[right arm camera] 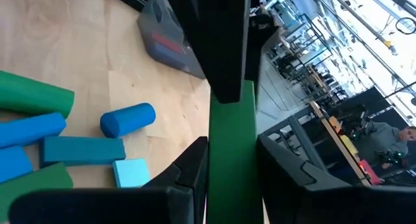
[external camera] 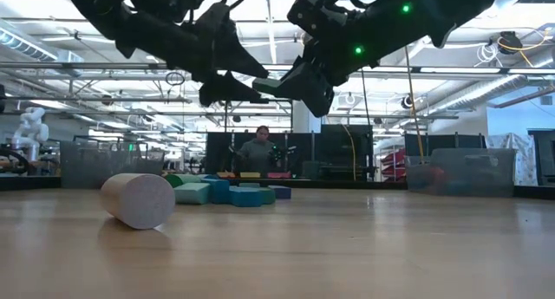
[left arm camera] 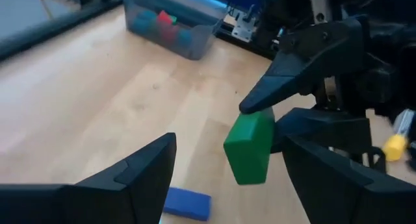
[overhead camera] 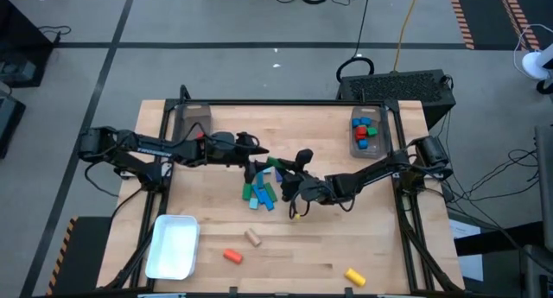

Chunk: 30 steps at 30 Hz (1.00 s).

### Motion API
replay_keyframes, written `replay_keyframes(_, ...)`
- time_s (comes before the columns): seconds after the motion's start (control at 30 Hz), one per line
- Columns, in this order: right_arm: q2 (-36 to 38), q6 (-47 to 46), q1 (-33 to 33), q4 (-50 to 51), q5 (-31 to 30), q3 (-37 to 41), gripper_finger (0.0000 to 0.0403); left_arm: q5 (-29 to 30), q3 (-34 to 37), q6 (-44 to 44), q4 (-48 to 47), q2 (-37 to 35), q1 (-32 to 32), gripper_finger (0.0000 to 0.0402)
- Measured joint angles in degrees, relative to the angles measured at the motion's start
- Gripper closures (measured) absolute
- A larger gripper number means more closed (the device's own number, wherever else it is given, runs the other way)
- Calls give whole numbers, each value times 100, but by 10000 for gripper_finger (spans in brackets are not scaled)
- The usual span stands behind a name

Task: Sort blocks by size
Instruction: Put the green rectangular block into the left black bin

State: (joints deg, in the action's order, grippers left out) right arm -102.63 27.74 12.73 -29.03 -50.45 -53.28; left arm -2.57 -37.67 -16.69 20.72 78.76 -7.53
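A: Where are the two grippers found?

B: Both are raised above the middle of the bench (overhead camera: 216,125), tips facing each other. The right gripper (left arm camera: 263,117) is clamped on a green bar (left arm camera: 249,148), which is held clear of the wood. The left gripper (overhead camera: 257,150) is spread wide, its two dark fingers (left arm camera: 140,169) set apart on either side of that bar without touching it.

A: And the remaining blocks?

B: A cluster of blue, teal and green blocks (overhead camera: 259,193) is seen at the bench's centre, just below the grippers. A tan cylinder (overhead camera: 252,237) and an orange block (overhead camera: 232,256) lie apart toward the front edge, and a yellow block (overhead camera: 354,276) near the front right corner.

A: Are any containers noted?

B: A clear bin (overhead camera: 366,133) at the back right corner holds red, blue and green blocks. Another bin (overhead camera: 193,118) at the back left appears to hold something red, though that is hard to judge. A white tray (overhead camera: 174,245) sits at the front left corner.
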Motion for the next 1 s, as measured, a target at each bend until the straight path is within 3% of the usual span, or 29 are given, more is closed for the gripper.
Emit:
replay_keyframes(0.27,0,1,-2,10,-24,0,309,631,-2,356,140,-2,4,118)
replay_keyframes(0.77,0,27,2,-87,-21,2,309,593,-2,-447,152,-2,4,118)
replay_keyframes(1.0,0,369,2,-336,-91,3,309,259,-2,-1102,147,-2,4,118)
